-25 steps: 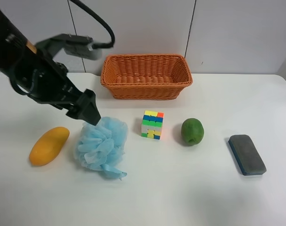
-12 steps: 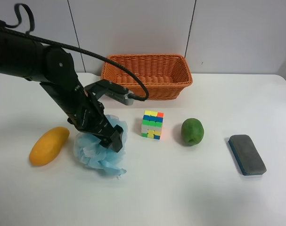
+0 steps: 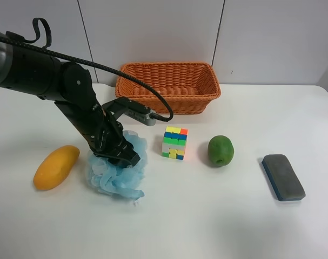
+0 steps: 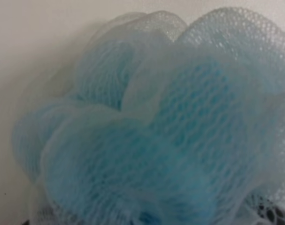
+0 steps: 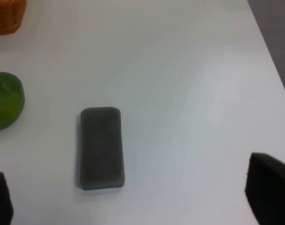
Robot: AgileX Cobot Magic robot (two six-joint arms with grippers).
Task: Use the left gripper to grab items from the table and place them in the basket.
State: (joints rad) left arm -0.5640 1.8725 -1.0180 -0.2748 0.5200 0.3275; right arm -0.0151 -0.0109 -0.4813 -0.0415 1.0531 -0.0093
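Down on the white table (image 3: 218,221), between the mango (image 3: 56,167) and the puzzle cube (image 3: 174,143), sits the blue bath pouf (image 3: 112,177), and the left gripper (image 3: 123,156) is buried nose-first in its top. Can't tell if the jaws are pinched or spread, since the mesh hides them and the wrist cam is just a wall of netting. It looks super light and squishy, nothing to break, but it'll compress to nothing. I'd bite deep into a thick bunch of folds near the middle, not a loose frill. Drop-off is the basket (image 3: 168,102), well behind it.
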